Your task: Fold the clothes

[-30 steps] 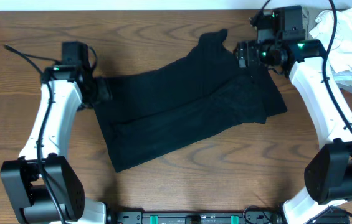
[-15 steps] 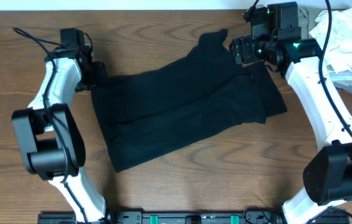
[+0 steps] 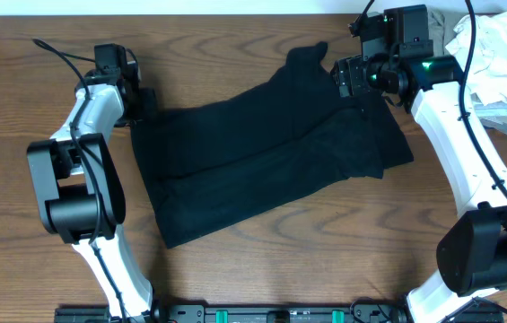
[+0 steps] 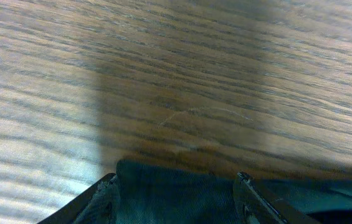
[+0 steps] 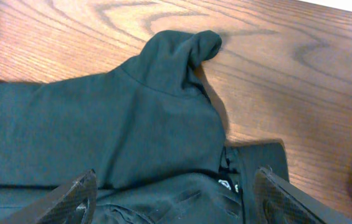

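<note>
Black garment [image 3: 262, 157] lying flat near the centre of the wooden table [image 3: 235, 36], partly folded, its long axis running from 8 o'clock to 2 o'clock in the overhead view. A narrow rolled end points to 1 o'clock; the broad straight hem faces 8 o'clock. Bare wood lies open along the 6 o'clock side and at 11 o'clock. Left gripper [image 4: 176, 177] sits at the garment's 10 o'clock corner, fingers spread with the cloth edge between them. Right gripper [image 5: 176, 172] hangs over the 1 o'clock end, fingers wide apart, not pinching. A small tag [image 5: 223, 184] inside the garment bears a white mark too small to read. A heap of white cloth [image 3: 495, 49] sits at 2 o'clock, well apart.
</note>
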`<state>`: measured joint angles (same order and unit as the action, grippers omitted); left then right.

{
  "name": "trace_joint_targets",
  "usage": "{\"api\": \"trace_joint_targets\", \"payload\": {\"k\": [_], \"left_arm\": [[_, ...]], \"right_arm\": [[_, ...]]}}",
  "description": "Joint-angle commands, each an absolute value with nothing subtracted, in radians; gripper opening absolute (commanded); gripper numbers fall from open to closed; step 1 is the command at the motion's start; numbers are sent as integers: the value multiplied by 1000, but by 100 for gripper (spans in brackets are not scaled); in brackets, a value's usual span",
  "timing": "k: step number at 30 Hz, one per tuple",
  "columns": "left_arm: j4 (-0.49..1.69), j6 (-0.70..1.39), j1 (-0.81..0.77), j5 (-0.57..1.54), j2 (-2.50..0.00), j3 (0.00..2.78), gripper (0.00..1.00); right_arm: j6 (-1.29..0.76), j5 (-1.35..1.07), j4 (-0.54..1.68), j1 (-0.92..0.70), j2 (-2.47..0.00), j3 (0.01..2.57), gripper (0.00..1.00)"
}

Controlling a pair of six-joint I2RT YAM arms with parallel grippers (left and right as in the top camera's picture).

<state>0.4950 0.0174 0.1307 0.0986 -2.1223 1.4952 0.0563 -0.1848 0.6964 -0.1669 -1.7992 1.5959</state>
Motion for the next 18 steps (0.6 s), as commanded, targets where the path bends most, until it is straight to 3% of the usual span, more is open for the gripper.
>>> {"api": "trace_joint_targets", "payload": {"k": [1,5,7,10,13,18], "left_arm": [[490,-7,134,96,-2138,1523,59],[481,-15,134,96,-2152,1523,58],[486,-15,134,97,-2167,1522,48],[511,-14,133,98,-2180,1522,21],[539,-14,134,97,-2182,1522,8],[593,-7,134,96,-2160,1523,6]], "right_arm": [[70,-179,699,-184,-1788,1607,78],[70,-179,702,-184,-1788,1607,78],[70,-179,708,-184,-1788,1607,78],[71,-179,715,-184,-1788,1607,78],[77,-171,711,-184,-1788,1607,78],[76,-172,680,-184,-1790,1607,75]]}}
